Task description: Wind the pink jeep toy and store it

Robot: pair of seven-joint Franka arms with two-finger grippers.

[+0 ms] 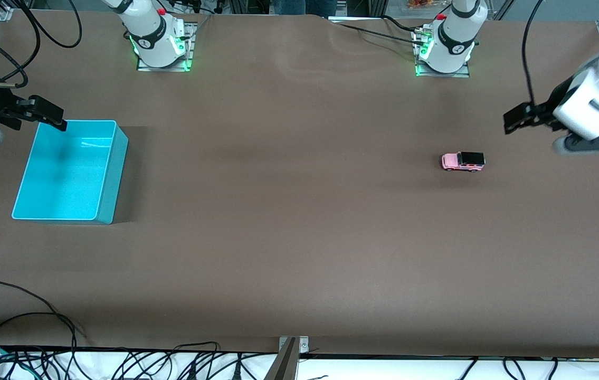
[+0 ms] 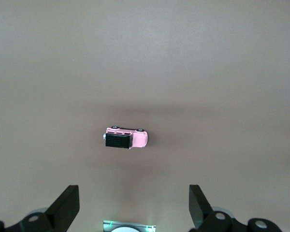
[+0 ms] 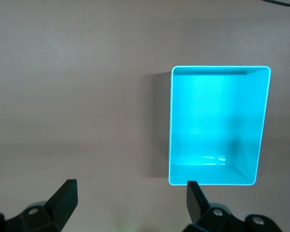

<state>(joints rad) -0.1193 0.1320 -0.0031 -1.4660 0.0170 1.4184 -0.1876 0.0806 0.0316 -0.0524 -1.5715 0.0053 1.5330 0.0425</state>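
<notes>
**Brown table, nothing grasped yet: risk check + count**

Brown-covered table (image 1: 288, 221), mostly bare. Pink jeep toy (image 1: 463, 161) on its wheels toward the left arm's end, well apart from the turquoise bin (image 1: 106, 174) at the right arm's end. Seen in the left wrist view too (image 2: 126, 138), lying crosswise to the finger gap, at 12 o'clock from it.

Left gripper (image 1: 534, 117) up in the air at roughly 2 o'clock from the jeep, fingers (image 2: 65, 205) spread wide, holding nothing. Right gripper (image 1: 40, 113) over the bin's rim nearest the bases, fingers (image 3: 63, 198) also spread, empty, waiting. Bin empty (image 3: 171, 121).

Likely failure points (judgement only):
- Tiny boxy body, free-rolling wheels: off-centre pinch could squirt it away or tip it.
- Winding presumably by dragging back on the table (mechanism not visible): too little downward pressure and the wheels skid on the smooth cover.
- Wound toy let go early could run off toward a table edge.
- Long carry to the bin, possibly a handover: slip risk in a shallow grip.
- Drop from height could bounce it out over the wall.

Count:
- jeep: 1
- bin: 1
- grippers: 2
- arm bases: 2
</notes>
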